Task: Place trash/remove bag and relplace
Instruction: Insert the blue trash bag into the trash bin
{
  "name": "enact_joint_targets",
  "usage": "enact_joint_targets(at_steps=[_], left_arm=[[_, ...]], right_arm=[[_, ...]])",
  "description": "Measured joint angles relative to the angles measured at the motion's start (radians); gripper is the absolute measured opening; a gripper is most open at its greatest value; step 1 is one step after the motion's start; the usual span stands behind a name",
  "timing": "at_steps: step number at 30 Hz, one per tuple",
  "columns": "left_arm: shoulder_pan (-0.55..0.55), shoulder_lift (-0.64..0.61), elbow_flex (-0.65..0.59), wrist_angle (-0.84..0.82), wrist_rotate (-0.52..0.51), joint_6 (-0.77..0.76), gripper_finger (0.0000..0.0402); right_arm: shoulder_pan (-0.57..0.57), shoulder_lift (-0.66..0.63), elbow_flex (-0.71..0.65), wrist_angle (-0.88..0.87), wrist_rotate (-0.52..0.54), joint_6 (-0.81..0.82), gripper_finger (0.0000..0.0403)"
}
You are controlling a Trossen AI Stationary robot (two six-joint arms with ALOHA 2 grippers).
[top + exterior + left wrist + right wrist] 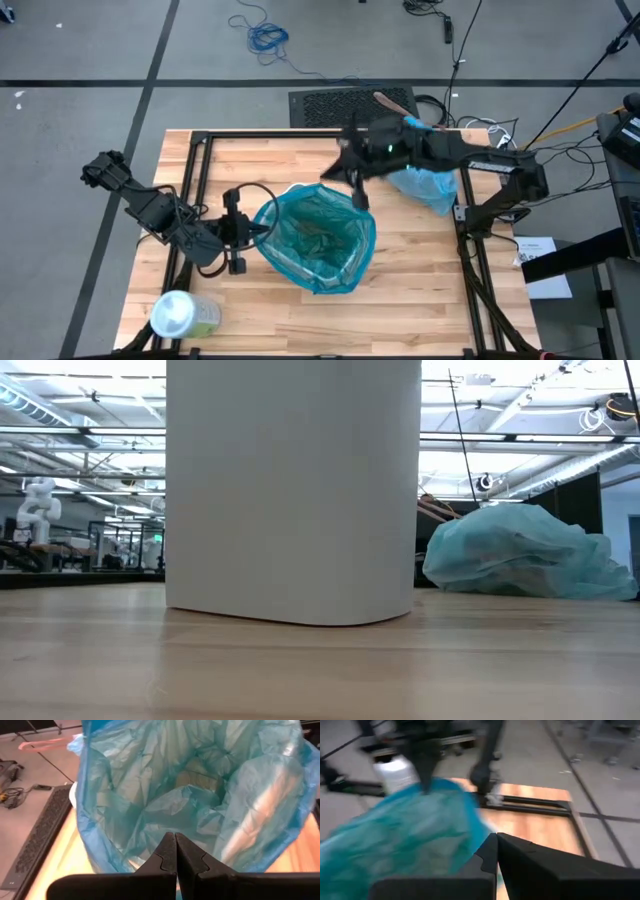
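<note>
A white bin (290, 490) stands mid-table, lined with a teal-blue plastic liner (318, 238) that is turned out over its rim (100, 795). A pale blue bag (425, 188) lies bunched on the table to the bin's far right and shows as a heap (520, 555) in the low view. My left gripper (250, 238) is shut at the bin's left rim (175, 851). My right gripper (357, 196) is shut over the bin's far rim (495, 845). The trash is hidden; only a brownish patch (192, 777) shows through the plastic low in the bin. My left gripper's shut fingertips (167, 847) stand at the liner's turned-out rim on the bin's left side, slanting down from the table's left; I cannot tell whether they touch it. My right gripper's shut fingers (512, 852) hang over the liner's far edge (465, 810); whether they touch it cannot be told.
A pale-green container with a white lid (182, 315) stands at the table's near left corner. A black frame (195, 190) runs along the table's edges. Bare wood (420, 290) lies near the front right.
</note>
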Motion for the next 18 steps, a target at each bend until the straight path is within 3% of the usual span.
enact_joint_targets(at_steps=[8,11,18], left_arm=[[0.0,0.0,0.0,0.001,-0.033,-0.025,0.0],[0.0,0.0,0.0,-0.003,-0.034,-0.025,0.0],[0.001,0.0,0.0,-0.026,-0.049,-0.027,0.0]], right_arm=[[0.113,0.045,-0.001,-0.01,0.023,-0.073,0.0],[0.083,0.076,-0.002,-0.006,0.081,-0.073,0.0],[-0.04,0.145,-0.001,0.014,0.078,-0.022,0.0]])
